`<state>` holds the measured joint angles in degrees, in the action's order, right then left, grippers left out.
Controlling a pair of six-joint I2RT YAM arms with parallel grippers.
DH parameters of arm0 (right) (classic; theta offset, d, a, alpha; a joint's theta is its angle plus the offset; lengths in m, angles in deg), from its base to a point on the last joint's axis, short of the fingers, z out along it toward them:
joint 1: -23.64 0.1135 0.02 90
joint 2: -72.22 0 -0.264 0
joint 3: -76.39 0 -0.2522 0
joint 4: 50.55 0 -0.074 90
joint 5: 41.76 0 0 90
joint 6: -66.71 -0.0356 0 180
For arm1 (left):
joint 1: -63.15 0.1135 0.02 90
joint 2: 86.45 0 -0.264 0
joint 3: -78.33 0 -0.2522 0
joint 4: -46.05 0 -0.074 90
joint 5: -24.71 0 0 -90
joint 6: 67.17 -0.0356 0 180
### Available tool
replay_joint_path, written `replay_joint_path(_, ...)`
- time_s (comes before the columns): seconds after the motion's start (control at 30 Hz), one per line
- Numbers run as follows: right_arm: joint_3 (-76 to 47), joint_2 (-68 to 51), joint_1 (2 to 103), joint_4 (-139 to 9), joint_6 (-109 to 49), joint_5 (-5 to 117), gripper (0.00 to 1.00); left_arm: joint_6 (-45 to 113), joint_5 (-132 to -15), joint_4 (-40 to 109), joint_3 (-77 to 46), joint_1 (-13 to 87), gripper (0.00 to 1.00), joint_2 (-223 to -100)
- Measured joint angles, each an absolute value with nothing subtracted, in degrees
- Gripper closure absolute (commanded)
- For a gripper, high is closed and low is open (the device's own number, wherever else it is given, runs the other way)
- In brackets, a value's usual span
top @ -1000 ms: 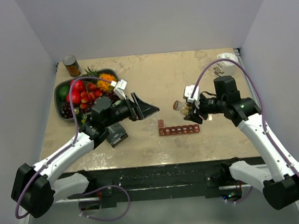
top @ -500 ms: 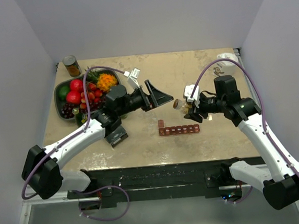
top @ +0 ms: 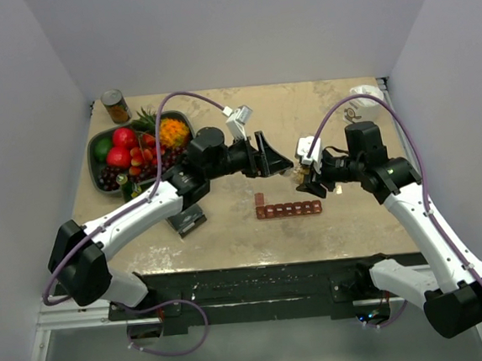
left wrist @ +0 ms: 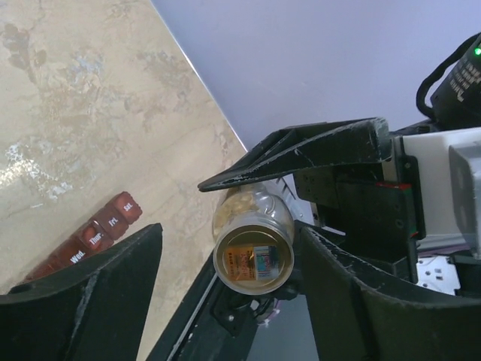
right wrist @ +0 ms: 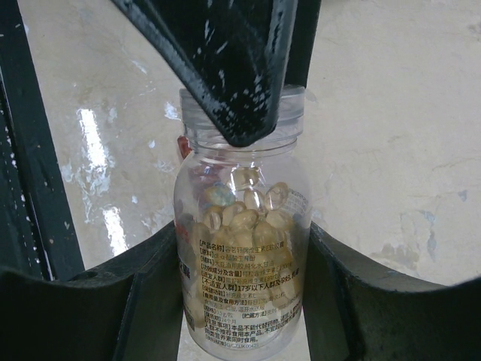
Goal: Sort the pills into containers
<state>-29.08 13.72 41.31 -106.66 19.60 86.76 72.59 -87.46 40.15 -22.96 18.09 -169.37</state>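
Note:
My right gripper (top: 307, 177) (right wrist: 242, 233) is shut on a small clear bottle (top: 294, 173) (right wrist: 240, 256), held above the table. Golden pills (right wrist: 252, 214) fill the bottle. My left gripper (top: 286, 166) (left wrist: 229, 248) is open, and its jaws straddle the bottle's cap end (left wrist: 254, 259). One left finger (right wrist: 225, 68) crosses the cap; the other stands well off it. The containers, a dark red strip of joined compartments (top: 288, 209) (left wrist: 94, 233), lie on the table just below both grippers. One lid at the strip's left end stands up.
A grey fruit bowl (top: 96, 145) sits at the back left with a tin can (top: 115, 106) behind it. A dark block (top: 189, 220) lies under the left arm. A white object (top: 364, 102) sits at the back right corner.
My left arm has swung right, from beside the fruit bowl to the bottle, and its jaws have narrowed a little around the cap end. The right arm and bottle have stayed put.

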Motion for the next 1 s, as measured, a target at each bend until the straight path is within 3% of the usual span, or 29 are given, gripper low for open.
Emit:
replay_joint_path(0.1,-29.08,13.72,41.31,-106.66,19.54,86.76,1.00,71.04,-88.12,39.49,-22.50,17.68,0.30,-170.02)
replay_joint_path(0.17,-29.08,13.72,41.31,-106.66,19.36,86.76,1.00,70.07,-88.71,38.84,-22.22,17.39,0.39,-170.15)
replay_joint_path(0.2,-29.08,13.72,41.31,-106.64,19.34,86.76,1.00,69.66,-89.08,38.51,-22.00,17.28,0.46,-170.22)
replay_joint_path(0.23,-29.08,13.72,41.31,-106.68,19.32,86.76,1.00,69.38,-89.38,38.36,-21.72,17.13,0.58,-170.31)
replay_joint_path(0.33,-29.08,13.68,41.31,-106.73,19.12,86.74,1.00,68.13,-90.54,38.40,-20.95,16.83,0.71,-170.57)
replay_joint_path(0.7,-29.84,13.37,41.09,-108.08,14.64,92.75,1.00,47.56,-102.10,37.63,-20.08,17.72,0.77,-170.92)
replay_joint_path(0.77,-30.74,13.35,40.92,-108.56,12.98,96.03,1.00,38.95,-107.28,36.15,-19.84,18.01,0.73,-170.85)
replay_joint_path(0.87,-32.48,12.92,40.87,-109.22,10.20,101.43,1.00,28.24,-112.79,33.11,-19.84,18.12,0.57,-170.26)
replay_joint_path(0.9,-33.14,12.61,40.89,-108.98,9.26,103.33,1.00,24.68,-114.04,31.73,-19.84,18.12,0.43,-169.91)
replay_joint_path(0.97,-34.52,12.17,40.94,-107.78,6.62,107.20,1.00,19.34,-115.44,29.48,-19.84,18.12,0.29,-169.13)
replay_joint_path(1.0,-34.85,12.02,40.98,-106.51,5.37,108.92,1.00,16.70,-115.57,28.28,-19.84,18.01,0.11,-168.71)
